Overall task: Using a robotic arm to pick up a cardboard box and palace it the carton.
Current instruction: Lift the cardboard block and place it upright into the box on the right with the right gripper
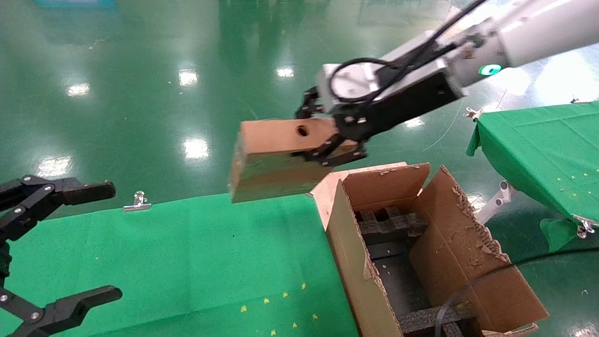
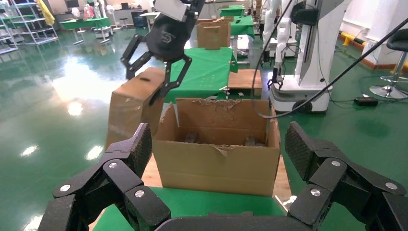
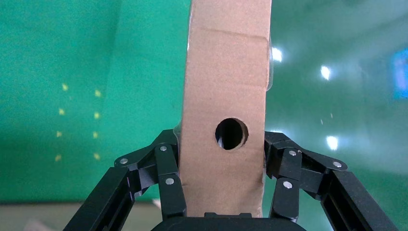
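My right gripper [image 1: 317, 134] on the white robotic arm [image 1: 472, 44] is shut on the cardboard box [image 1: 276, 159], a small flat brown box with a round hole in its narrow side. It holds the box in the air over the table's far edge, just left of the carton [image 1: 348, 229]. The carton is large and open, with torn flaps and black foam inserts [image 1: 390, 224]. In the right wrist view the fingers [image 3: 166, 166] clamp the box [image 3: 226, 82] on both faces. The left wrist view shows the held box [image 2: 131, 108] beside the carton [image 2: 216, 156]. My left gripper [image 1: 93, 243] is open and idle at the lower left.
The green-covered table [image 1: 187, 262] bears the carton at its right end. A second green table [image 1: 538, 140] stands at the right. A metal clip [image 1: 137, 201] sits on the table's far edge. A black cable [image 1: 491, 274] runs over the carton's near right corner.
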Available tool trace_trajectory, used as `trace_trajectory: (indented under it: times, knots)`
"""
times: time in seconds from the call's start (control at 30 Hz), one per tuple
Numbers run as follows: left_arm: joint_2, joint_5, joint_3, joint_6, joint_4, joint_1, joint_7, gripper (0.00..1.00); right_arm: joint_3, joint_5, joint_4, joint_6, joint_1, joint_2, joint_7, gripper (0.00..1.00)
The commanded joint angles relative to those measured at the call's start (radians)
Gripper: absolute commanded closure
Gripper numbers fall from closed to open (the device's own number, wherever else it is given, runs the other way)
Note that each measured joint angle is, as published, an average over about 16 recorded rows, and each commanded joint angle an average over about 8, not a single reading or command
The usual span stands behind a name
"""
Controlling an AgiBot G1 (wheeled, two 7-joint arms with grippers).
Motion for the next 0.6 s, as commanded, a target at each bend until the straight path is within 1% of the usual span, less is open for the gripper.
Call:
trace_trajectory:
  times: [0.03, 0.37, 0.6]
  knots:
    - [0.000, 0.000, 0.000, 0.000, 0.000, 0.000, 0.000, 0.00, -0.032, 0.020, -0.025, 0.000, 0.016, 0.017, -0.013, 1.00]
    - [0.000, 0.000, 0.000, 0.000, 0.000, 0.000, 0.000, 0.00, -0.182, -0.022, -0.163, 0.002, 0.125, 0.139, -0.087, 1.00]
    - [0.000, 0.000, 0.001, 0.000, 0.000, 0.000, 0.000, 0.00, -0.284, -0.051, -0.240, -0.001, 0.153, 0.201, -0.119, 1.00]
